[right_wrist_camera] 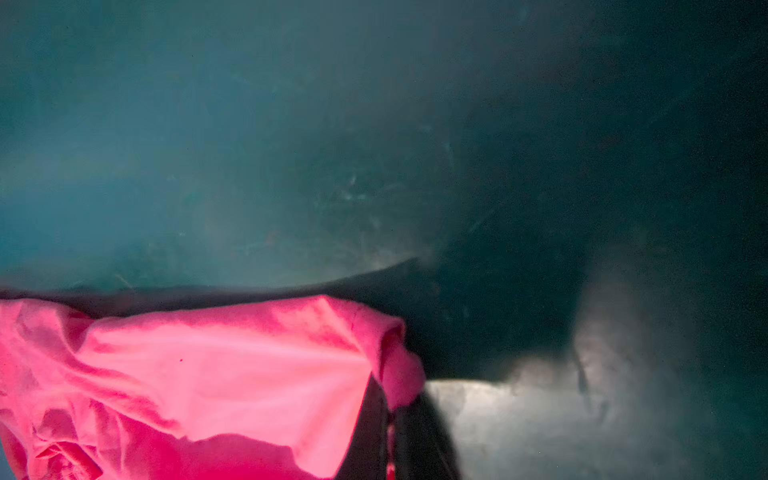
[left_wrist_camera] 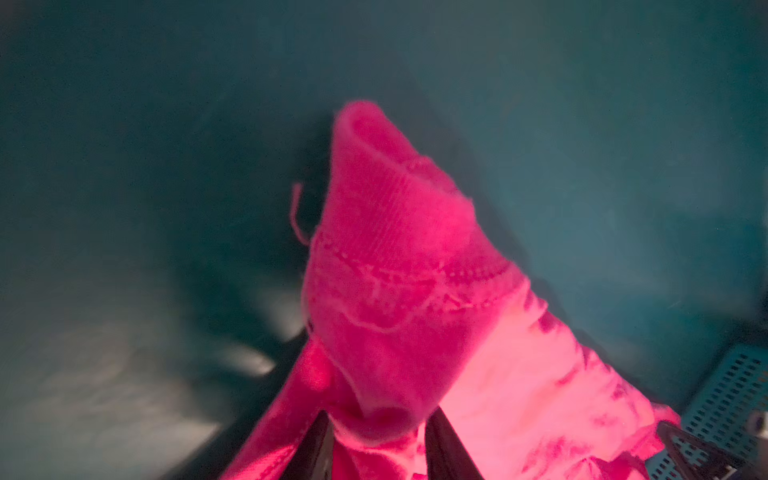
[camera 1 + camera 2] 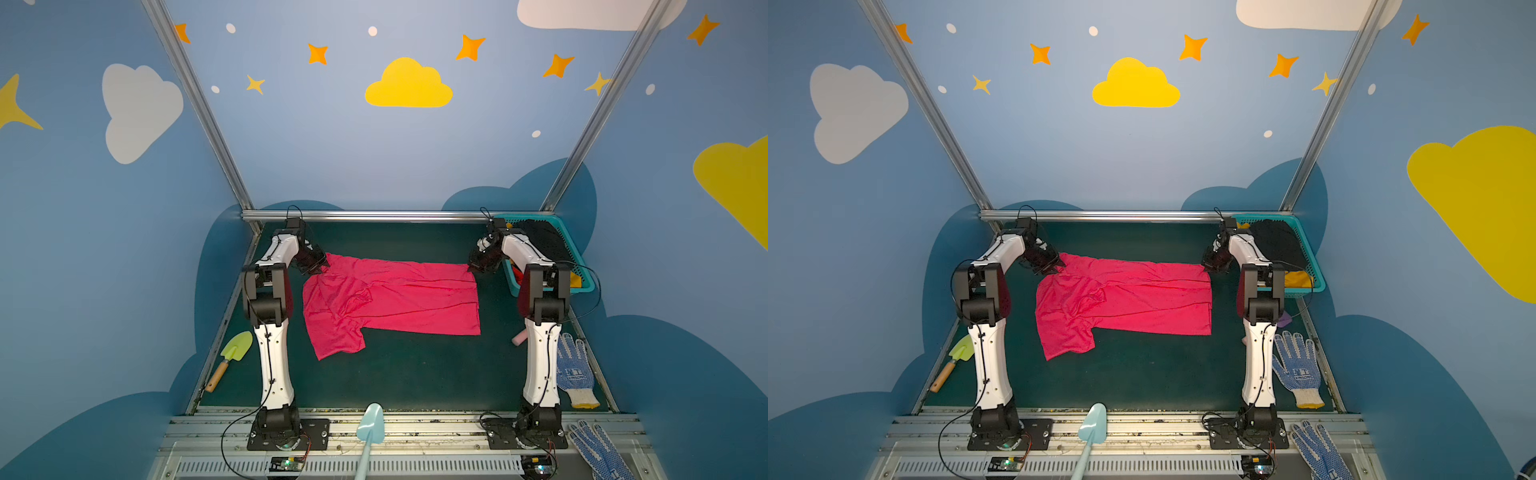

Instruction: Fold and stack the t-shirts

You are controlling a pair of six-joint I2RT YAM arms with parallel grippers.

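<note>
Pink-red t-shirt (image 3: 395, 299) lies spread and wrinkled across the middle of the green bench (image 3: 415, 374); the left gripper (image 3: 321, 270) is part open at the shirt's far left corner, ribbed cloth bunched between its jaws; the right gripper (image 3: 473, 268) is pressed together on the far right corner; a black t-shirt (image 3: 540, 239) and a mustard-yellow t-shirt (image 3: 575, 280) sit in a teal basket (image 3: 510, 276) at the bench's back right corner.

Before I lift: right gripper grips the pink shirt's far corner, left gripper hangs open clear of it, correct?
No: the left wrist view shows the left gripper part open around the pink shirt; the right gripper grips its far corner.
</note>
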